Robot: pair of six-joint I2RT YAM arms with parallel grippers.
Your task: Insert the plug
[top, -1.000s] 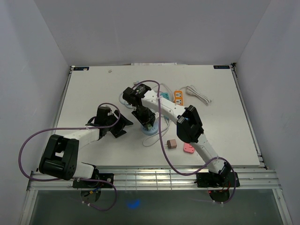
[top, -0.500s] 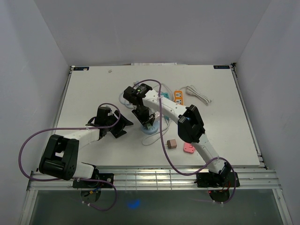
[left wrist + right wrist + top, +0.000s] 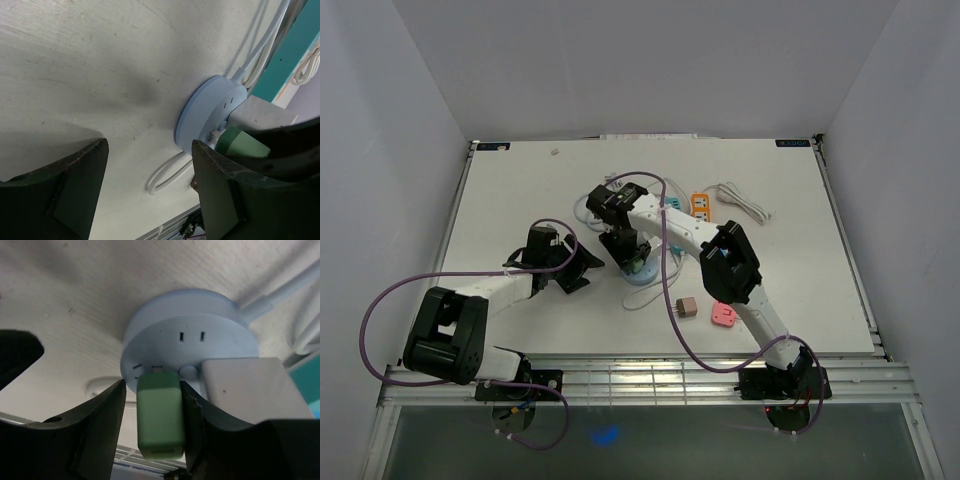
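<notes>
A green plug (image 3: 159,415) stands pushed into the face of a round pale-blue socket hub (image 3: 185,345), beside a white adapter (image 3: 245,385) also seated in it. My right gripper (image 3: 154,395) straddles the plug, open, with a visible gap at its left finger and the right finger close against it. From above, the right gripper (image 3: 632,256) hangs over the hub (image 3: 642,279) at mid-table. My left gripper (image 3: 588,268) lies low to the hub's left, open and empty; its wrist view shows bare table between its fingers (image 3: 75,190), with the hub (image 3: 210,112) and the plug (image 3: 240,145) ahead.
Behind the hub lie a teal power strip (image 3: 672,203), an orange power strip (image 3: 700,205) and a coiled white cable (image 3: 745,200). A brown plug (image 3: 685,308) and a pink plug (image 3: 723,316) rest near the front edge. The hub's white cord loops (image 3: 167,175) beside it.
My right gripper's jaws have spread apart around the green plug, which stays in the hub. The left arm has not moved.
</notes>
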